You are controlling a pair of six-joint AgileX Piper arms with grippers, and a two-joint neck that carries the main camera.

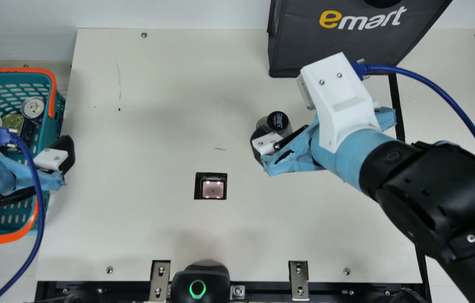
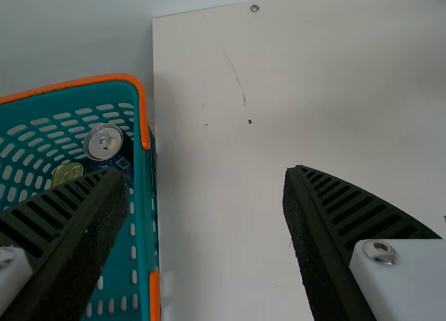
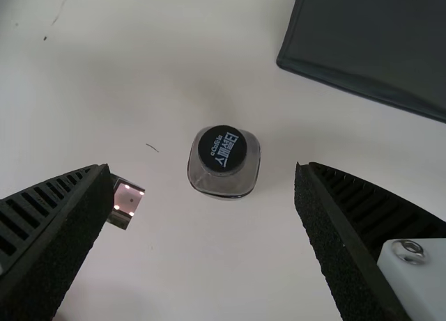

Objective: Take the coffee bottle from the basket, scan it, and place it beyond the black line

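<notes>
The coffee bottle [image 3: 224,162] stands upright near the scanner [image 3: 127,199].

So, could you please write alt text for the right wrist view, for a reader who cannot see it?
A black-capped coffee bottle stands upright on the cream table, before the open right gripper. A lit scanner window is partly hidden behind one finger, and part of a dark bag shows.

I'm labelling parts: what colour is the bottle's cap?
Black cap, best seen in the right wrist view.
</notes>
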